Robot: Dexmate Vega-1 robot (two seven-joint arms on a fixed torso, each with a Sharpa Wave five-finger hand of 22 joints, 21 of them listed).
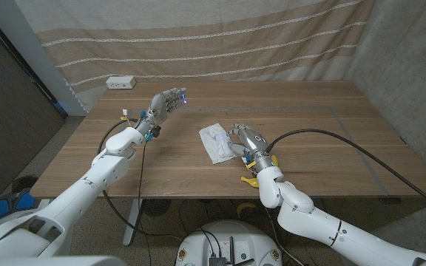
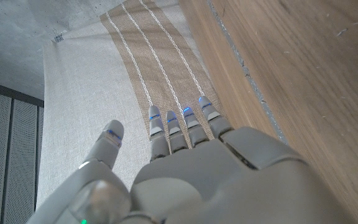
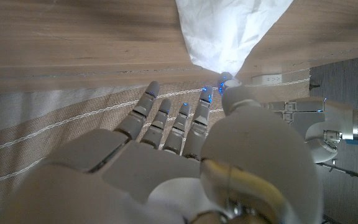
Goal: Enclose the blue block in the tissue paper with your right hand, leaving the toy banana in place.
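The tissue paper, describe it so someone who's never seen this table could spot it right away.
On the wooden table, look near the middle, just beside the right hand. The tissue paper is a crumpled white sheet on the wood, the only soft white thing there; the white box at the far edge is rigid.

Soft, even light falls from above across the head view; the wooden surface (image 1: 324,140) is evenly lit with faint shadows, while the left edge and lower corners go dim. The white tissue paper (image 3: 232,28) glares brightest in the right wrist view. Both wrist views blur the near hand; small blue lights glow on the fingertips (image 2: 190,113).
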